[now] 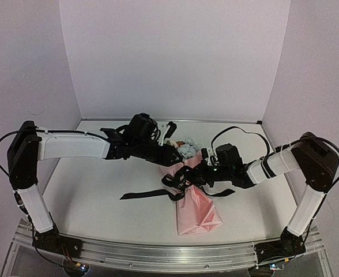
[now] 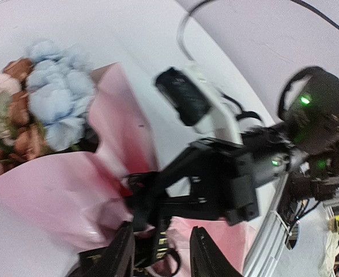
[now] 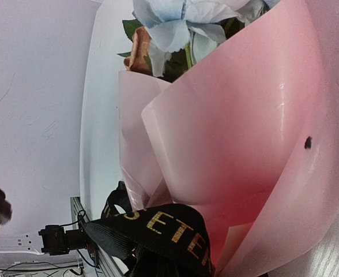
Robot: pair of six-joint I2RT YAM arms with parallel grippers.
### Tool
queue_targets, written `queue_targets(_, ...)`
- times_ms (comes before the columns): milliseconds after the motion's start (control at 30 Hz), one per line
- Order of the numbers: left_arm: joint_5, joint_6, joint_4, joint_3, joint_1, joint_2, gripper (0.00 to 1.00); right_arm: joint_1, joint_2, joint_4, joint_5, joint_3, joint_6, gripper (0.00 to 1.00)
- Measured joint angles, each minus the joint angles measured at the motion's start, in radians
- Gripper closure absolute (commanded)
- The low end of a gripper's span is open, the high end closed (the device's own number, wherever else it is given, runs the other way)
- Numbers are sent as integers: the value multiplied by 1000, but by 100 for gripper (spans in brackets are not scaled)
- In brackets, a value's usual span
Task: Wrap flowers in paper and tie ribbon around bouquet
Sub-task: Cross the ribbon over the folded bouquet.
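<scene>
The bouquet (image 1: 194,205) lies mid-table, its pink paper (image 3: 233,115) flaring toward the near edge. The flowers (image 2: 54,98), blue and orange-brown, show at the far end. The black ribbon (image 1: 149,194) with gold lettering circles the cone's waist, and its tails trail left and right. My left gripper (image 2: 162,231) is open beside the waist. A ribbon loop (image 2: 158,245) lies between its fingers (image 2: 120,254), loose. My right gripper (image 1: 188,176) reaches in from the right at the waist. In the right wrist view the ribbon (image 3: 169,231) drapes over its jaws and hides them; it reads as shut on the ribbon.
The right arm's body (image 2: 244,173) crowds close to the left fingers. A black cable (image 1: 238,130) loops over the table's back right. An aluminium rail (image 1: 158,254) runs along the near edge. White walls close in the back and sides.
</scene>
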Motion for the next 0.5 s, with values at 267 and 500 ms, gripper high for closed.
queue_targets(267, -48, 21, -149, 84, 123, 111, 87, 0, 0, 0, -2, 0, 0, 99)
queue_targets(500, -46, 61, -237, 104, 66, 186, 88, 0, 0, 0, -4, 0, 0, 99)
